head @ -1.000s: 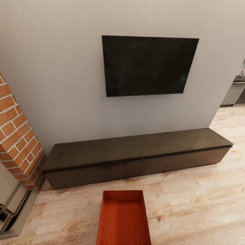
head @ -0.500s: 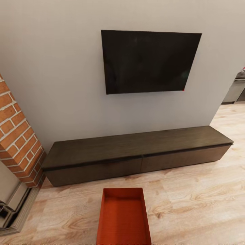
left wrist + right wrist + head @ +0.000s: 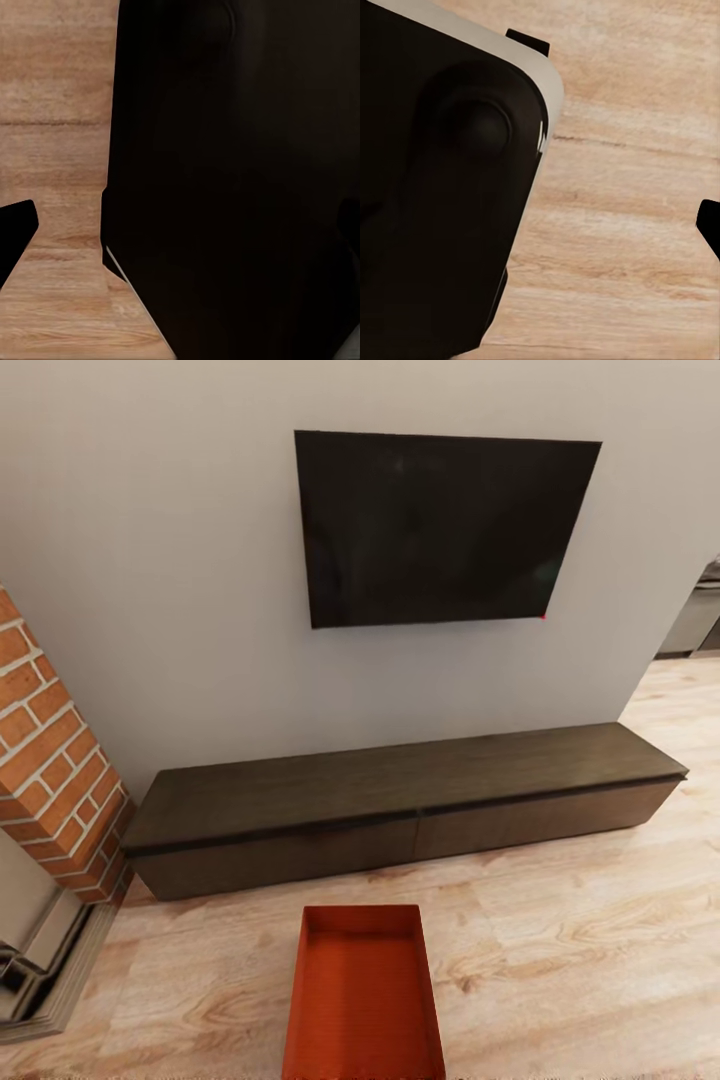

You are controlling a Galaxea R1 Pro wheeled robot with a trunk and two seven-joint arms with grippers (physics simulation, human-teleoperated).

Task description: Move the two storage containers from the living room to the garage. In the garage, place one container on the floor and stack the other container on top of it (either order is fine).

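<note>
I am facing a storage container [image 3: 363, 995] lying before the long cabinet [image 3: 400, 810] under the TV [image 3: 440, 525]; my jaws' state I cannot tell.

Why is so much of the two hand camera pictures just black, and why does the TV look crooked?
Left wrist view: a dark part of the robot sits close, unlit, hiding most of the wood floor. Right wrist view: same, a dark body over floor. Head view: the wide lens skews the TV; the red bin is cut off at the edge.
</note>
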